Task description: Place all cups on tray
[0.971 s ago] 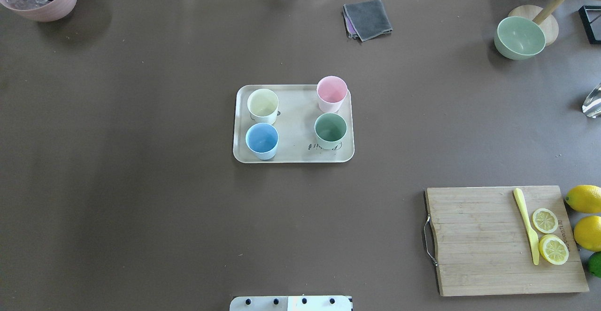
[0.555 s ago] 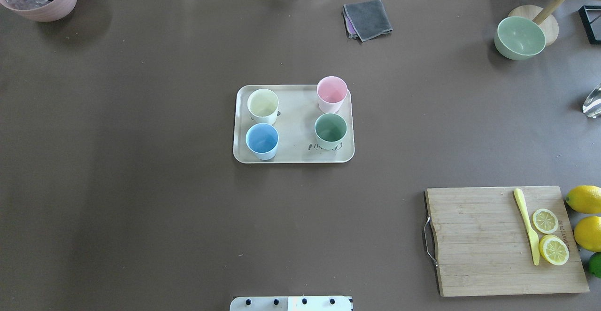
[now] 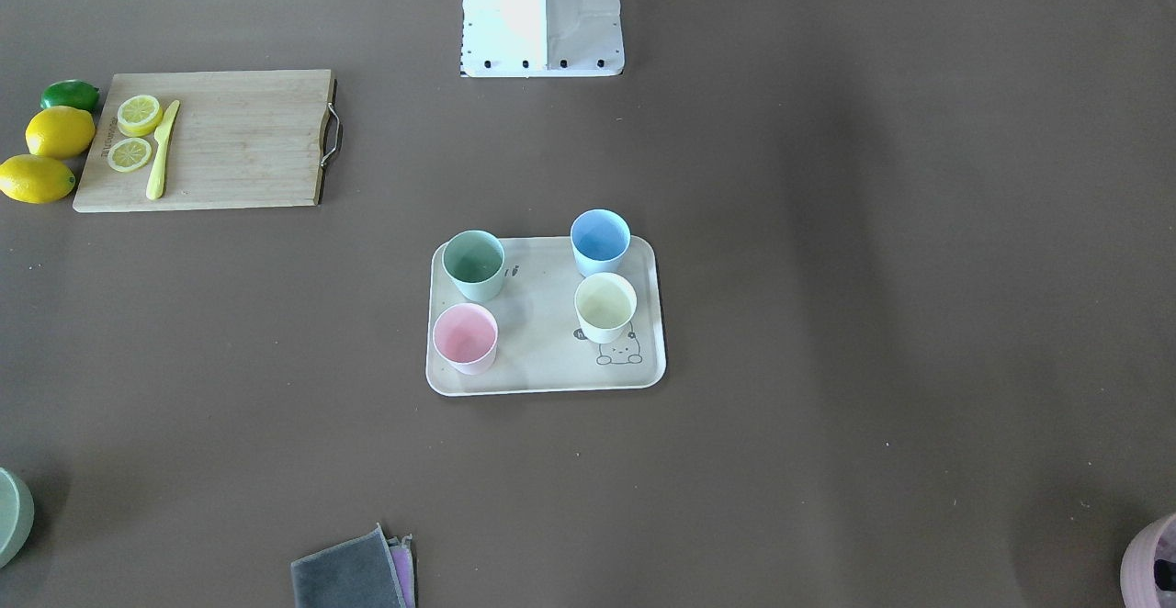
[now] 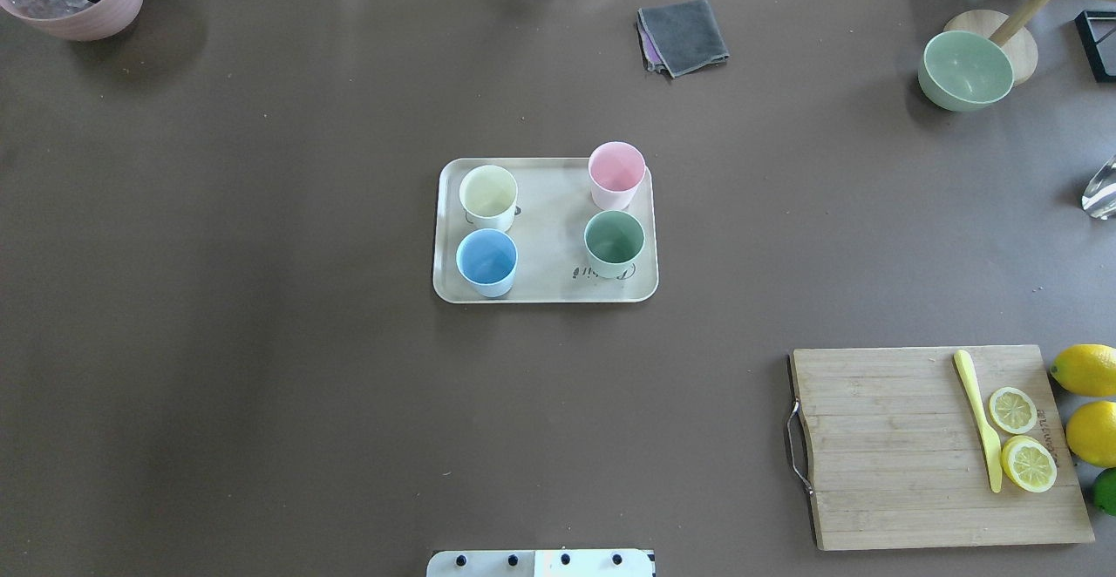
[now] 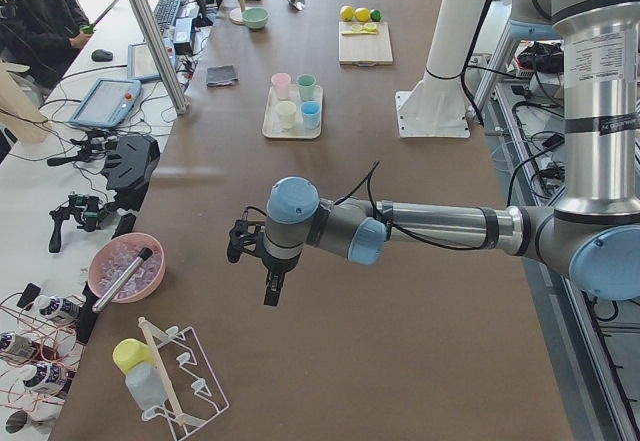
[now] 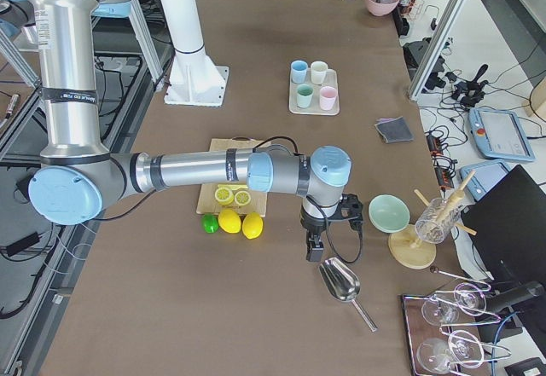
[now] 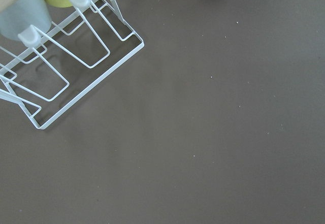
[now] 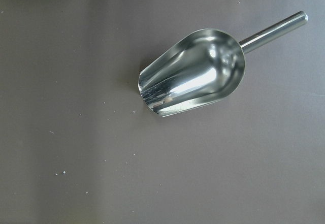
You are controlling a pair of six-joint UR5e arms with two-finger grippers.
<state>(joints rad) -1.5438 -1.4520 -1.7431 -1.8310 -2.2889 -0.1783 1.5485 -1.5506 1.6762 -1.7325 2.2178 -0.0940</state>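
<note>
Left gripper [image 5: 272, 286] hangs over the counter [image 4: 261, 298] near a white wire rack [image 7: 76, 56], right gripper [image 6: 314, 246] over a steel scoop [image 8: 193, 74]; cannot tell how far either is open. All four cups stand upright on the tray [image 4: 549, 237], mid-counter. Robot-side row: light blue cup [image 4: 486, 261], mint green cup [image 4: 614, 242]; far row: cream-white cup [image 4: 488, 195], pink cup [image 4: 616, 173].

Surface [image 4: 261, 342] viewed steeply from above, from behind robot base [image 4: 540, 562]; front view taken from opposite side, base at top. Central tray [image 4: 549, 237] shared by both, also seen far off in both end views. Wrist views held close over surface: wire rack [image 7: 76, 56] framed by left, metal scoop [image 8: 193, 76] by right.
</note>
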